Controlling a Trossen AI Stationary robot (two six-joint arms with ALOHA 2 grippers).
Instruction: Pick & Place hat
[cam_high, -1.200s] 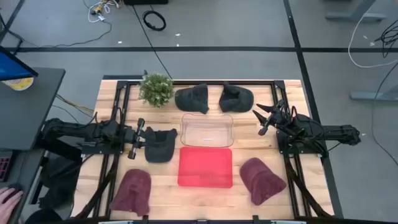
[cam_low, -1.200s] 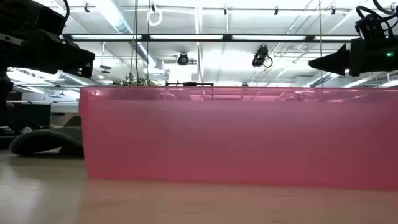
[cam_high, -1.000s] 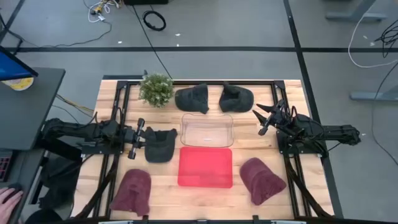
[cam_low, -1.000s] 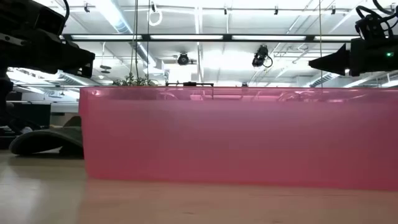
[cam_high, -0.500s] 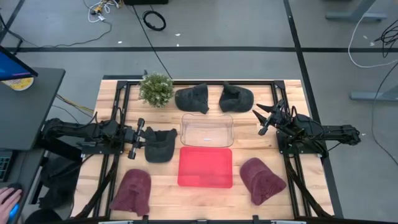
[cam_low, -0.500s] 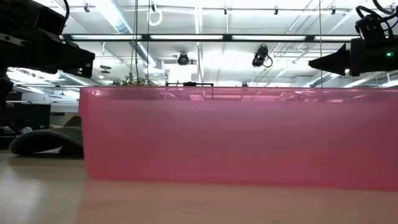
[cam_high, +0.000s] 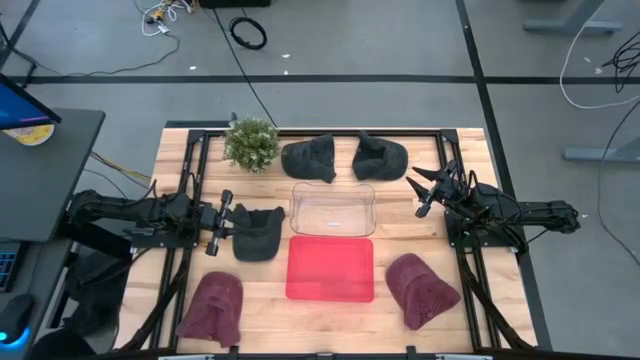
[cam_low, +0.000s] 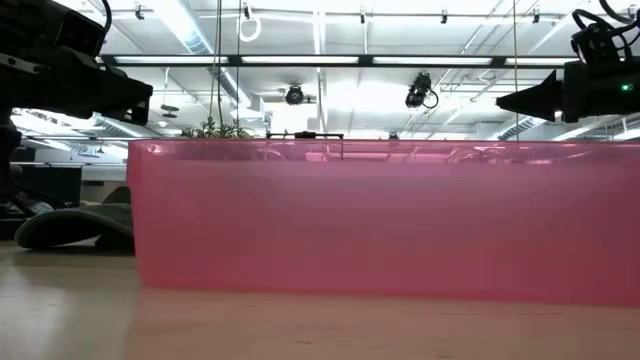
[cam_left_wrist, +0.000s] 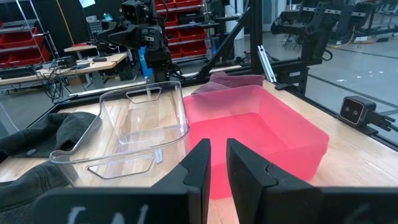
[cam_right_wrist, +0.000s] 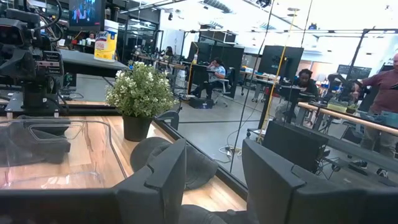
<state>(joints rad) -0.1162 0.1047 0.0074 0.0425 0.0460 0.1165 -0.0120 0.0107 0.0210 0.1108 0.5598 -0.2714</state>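
**Both claws idling above the table, no hat in either**

High view: I am taking the red bin (cam_high: 330, 268) as my landmark, sitting at the table's middle. The clear bin (cam_high: 333, 208) is lying just behind it, touching or nearly so. My left gripper (cam_high: 222, 222) is hovering to the left of the red bin, just beside a dark hat (cam_high: 257, 232) that is lying between the claw and the bin. My right gripper (cam_high: 428, 189) is hanging to the right of the clear bin, well apart from the red one. Two more dark hats (cam_high: 309, 159) (cam_high: 381, 156) are resting behind the clear bin, a small plant (cam_high: 251, 143) to their left. Two maroon hats (cam_high: 214, 307) (cam_high: 422, 288) are lying at the red bin's front left and right.

Low view: the red bin's wall (cam_low: 385, 220) is filling the frame; a dark hat (cam_low: 75, 226) is showing past its left end.

Left wrist view: my left fingers (cam_left_wrist: 200, 163) are standing nearly together, a thin gap between them, pinching nothing. They are pointing at the red bin (cam_left_wrist: 261, 127) and clear bin (cam_left_wrist: 140, 121).

Right wrist view: my right fingers (cam_right_wrist: 171, 168) are standing spread, empty, facing the plant (cam_right_wrist: 140, 96).
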